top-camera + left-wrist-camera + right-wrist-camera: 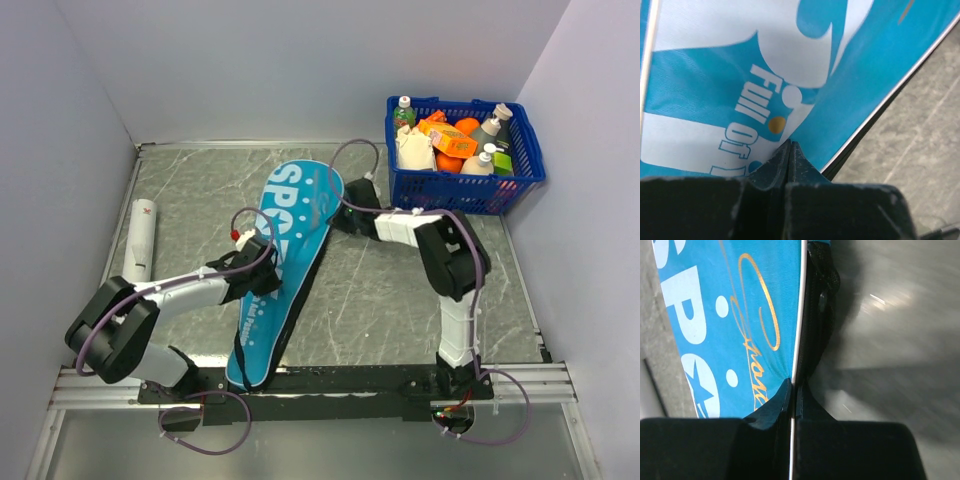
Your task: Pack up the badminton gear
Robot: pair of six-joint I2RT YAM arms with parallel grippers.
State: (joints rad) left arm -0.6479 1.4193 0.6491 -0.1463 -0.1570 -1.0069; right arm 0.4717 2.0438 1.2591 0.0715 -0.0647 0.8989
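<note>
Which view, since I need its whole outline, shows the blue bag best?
The top view: the bag lies full length on the table, wide end far, narrow end near. The left wrist view shows only a close patch of its white lettering; the right wrist view only its white-piped edge, gold script and some large white letters.

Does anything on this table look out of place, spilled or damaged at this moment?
Nothing looks spilled or torn. One odd thing: the white tube lies alone at the left edge of the table, outside the blue bag, which lies slantwise with the left fingers and the right fingers both shut on it.
</note>
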